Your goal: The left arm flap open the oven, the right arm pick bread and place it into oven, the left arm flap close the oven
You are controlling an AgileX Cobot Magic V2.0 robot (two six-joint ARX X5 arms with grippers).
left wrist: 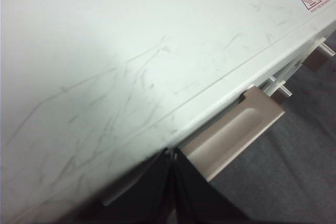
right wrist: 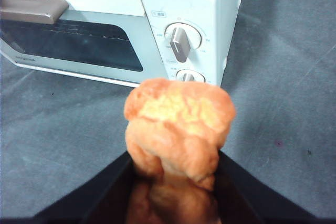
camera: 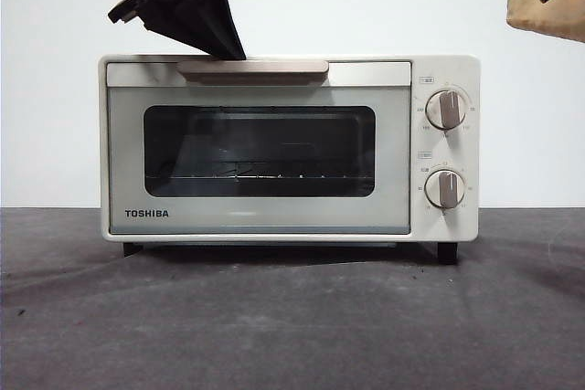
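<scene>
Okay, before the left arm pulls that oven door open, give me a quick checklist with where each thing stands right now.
1. Oven door shut, ready to pull: ok, it sits flush in the front view.
2. Left gripper at the handle: ok, its fingers are together at the bar's top edge.
3. Fingers hooked behind the handle: cannot tell.
4. Bread held by the right gripper: ok, squeezed between both fingers.
5. Bread clear of the door's swing: ok, held high beside the oven's knob side.
6. Wire rack free inside: ok, it shows empty through the dark glass.
</scene>
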